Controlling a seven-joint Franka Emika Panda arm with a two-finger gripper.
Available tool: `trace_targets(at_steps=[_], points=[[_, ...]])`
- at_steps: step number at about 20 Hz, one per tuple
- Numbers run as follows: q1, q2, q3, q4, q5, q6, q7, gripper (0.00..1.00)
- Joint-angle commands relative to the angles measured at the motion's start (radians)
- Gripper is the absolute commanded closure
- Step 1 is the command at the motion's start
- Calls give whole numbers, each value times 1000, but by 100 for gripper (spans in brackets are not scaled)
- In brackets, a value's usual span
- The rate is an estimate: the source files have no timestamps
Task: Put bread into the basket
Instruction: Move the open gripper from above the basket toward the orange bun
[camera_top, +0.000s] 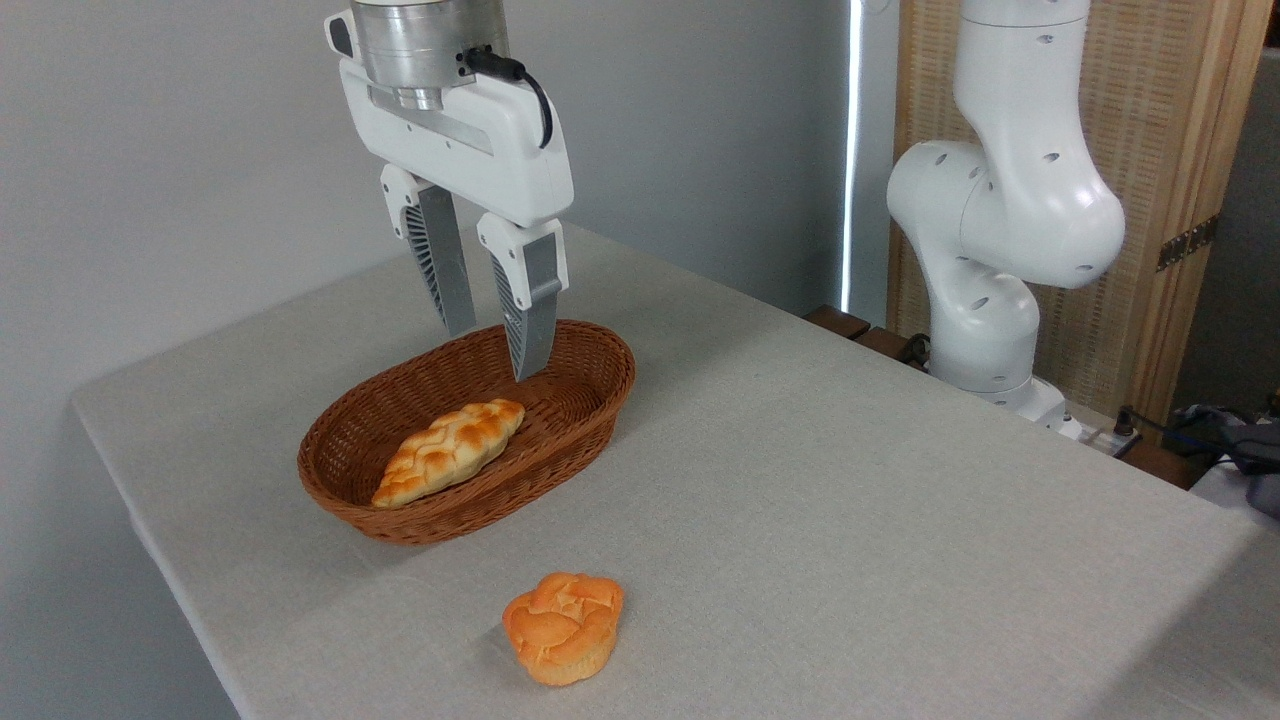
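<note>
Bread (563, 626) sits untouched on the table (900, 500) near its front edge, well apart from the basket (590, 400) holding a loaf (450, 452), so the reach seems not begun: the gripper (493, 352), fingers apart and empty over the basket, must likely cross open cloth toward the near side.

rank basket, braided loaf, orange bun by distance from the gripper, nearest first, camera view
From the gripper, open over the basket's far end:
1. Basket, its far wall right behind the fingertips.
2. Braided loaf, lying inside the basket, below and left.
3. Orange bun, on the table, in front of the basket.
</note>
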Motion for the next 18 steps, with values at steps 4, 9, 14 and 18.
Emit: trace_targets(at_steps=[4,9,14,18], points=[[10,-9,-3,13,7,-44,-18,0],[10,-11,-3,12,7,-44,-18,0],[8,-17,-1,1,12,-33,-13,0],[7,-23,51,-17,9,45,-10,0]])
